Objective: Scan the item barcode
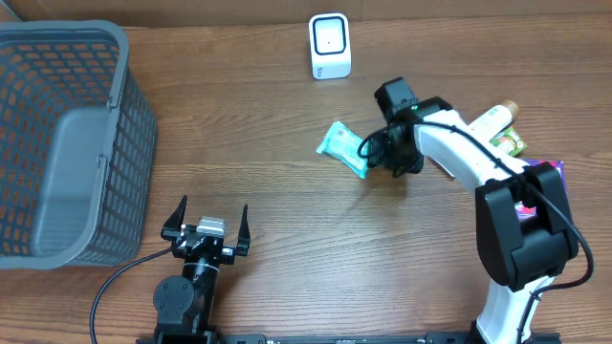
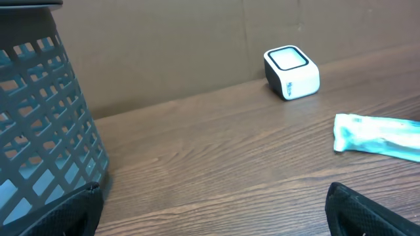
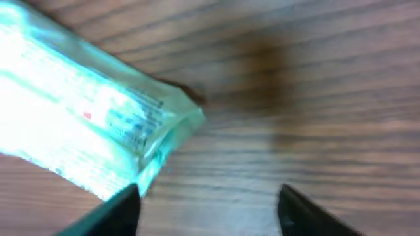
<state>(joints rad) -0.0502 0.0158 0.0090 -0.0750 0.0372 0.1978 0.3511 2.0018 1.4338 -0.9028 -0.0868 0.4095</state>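
Wood table [image 1: 287, 239], grey basket [image 1: 67, 143] far left, white scanner [image 1: 330, 46] at back, teal packet [image 1: 340, 145] flat beside right gripper [image 3: 209, 193] (jaws apart, empty), left gripper [image 1: 206, 218] splayed wide.

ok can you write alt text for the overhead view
The right claw is open beside a teal packet lying on the wooden table, with a white scanner standing further back. The left claw rests open near a grey basket.
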